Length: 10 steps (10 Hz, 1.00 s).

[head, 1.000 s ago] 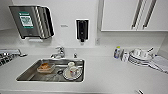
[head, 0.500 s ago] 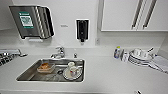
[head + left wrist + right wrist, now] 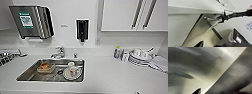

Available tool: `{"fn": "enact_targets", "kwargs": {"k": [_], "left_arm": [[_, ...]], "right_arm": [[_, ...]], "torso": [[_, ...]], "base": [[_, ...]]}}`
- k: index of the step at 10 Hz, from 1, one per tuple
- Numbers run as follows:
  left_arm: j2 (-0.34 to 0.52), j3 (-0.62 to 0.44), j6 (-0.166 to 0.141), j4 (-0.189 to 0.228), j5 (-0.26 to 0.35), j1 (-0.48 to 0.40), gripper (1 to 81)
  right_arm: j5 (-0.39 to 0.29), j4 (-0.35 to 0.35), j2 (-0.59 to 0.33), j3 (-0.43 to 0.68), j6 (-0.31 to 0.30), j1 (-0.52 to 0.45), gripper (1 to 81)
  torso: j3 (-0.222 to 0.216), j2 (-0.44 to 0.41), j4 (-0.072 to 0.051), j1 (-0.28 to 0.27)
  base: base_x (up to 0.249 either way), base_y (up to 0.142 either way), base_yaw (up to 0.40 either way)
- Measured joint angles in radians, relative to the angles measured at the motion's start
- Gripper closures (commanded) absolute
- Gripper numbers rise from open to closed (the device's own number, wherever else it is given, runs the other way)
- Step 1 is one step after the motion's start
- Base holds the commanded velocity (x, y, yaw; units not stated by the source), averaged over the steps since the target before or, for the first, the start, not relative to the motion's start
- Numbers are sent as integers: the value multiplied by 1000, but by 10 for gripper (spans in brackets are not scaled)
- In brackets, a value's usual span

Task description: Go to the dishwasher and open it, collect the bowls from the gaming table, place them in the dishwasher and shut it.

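Note:
In the left wrist view the dishwasher (image 3: 205, 26) shows as a pale steel front set between white cabinet fronts under the counter edge. Its curved bar handle (image 3: 209, 19) stands out from the panel. My right arm reaches in as a black bar with cables, and my right gripper (image 3: 222, 18) is at the end of that handle. In the right wrist view brushed steel (image 3: 205, 65) lies very close and blurred. A dark tip of my left gripper (image 3: 199, 44) pokes into the left wrist view. The bowls and the gaming table are out of view.
Straight ahead is a white counter (image 3: 112, 77) with a steel sink (image 3: 30, 75) holding a cup on a saucer (image 3: 72, 71) and a clear container (image 3: 45, 67). A faucet (image 3: 59, 52), wall dispensers (image 3: 32, 22), stacked white dishes (image 3: 140, 56) and upper cabinets (image 3: 132, 15) surround it.

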<state>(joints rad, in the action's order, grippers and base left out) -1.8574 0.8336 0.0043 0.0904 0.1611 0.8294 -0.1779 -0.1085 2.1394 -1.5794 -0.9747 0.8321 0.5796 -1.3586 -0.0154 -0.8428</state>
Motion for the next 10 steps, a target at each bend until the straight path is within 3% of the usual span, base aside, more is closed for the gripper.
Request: {"fn": "enact_targets", "kwargs": {"k": [4, 10], "left_arm": [[-21, 30, 0, 0, 0, 0, 10], [-25, 33, 0, 0, 1, 5, 10]], "right_arm": [[63, -4, -9, 15, -3, 34, 10], [85, -7, -10, 17, -10, 27, 10]], "torso": [[0, 0, 0, 0], [0, 1, 0, 0]], "base": [[0, 0, 0], [-50, 0, 0]]}}
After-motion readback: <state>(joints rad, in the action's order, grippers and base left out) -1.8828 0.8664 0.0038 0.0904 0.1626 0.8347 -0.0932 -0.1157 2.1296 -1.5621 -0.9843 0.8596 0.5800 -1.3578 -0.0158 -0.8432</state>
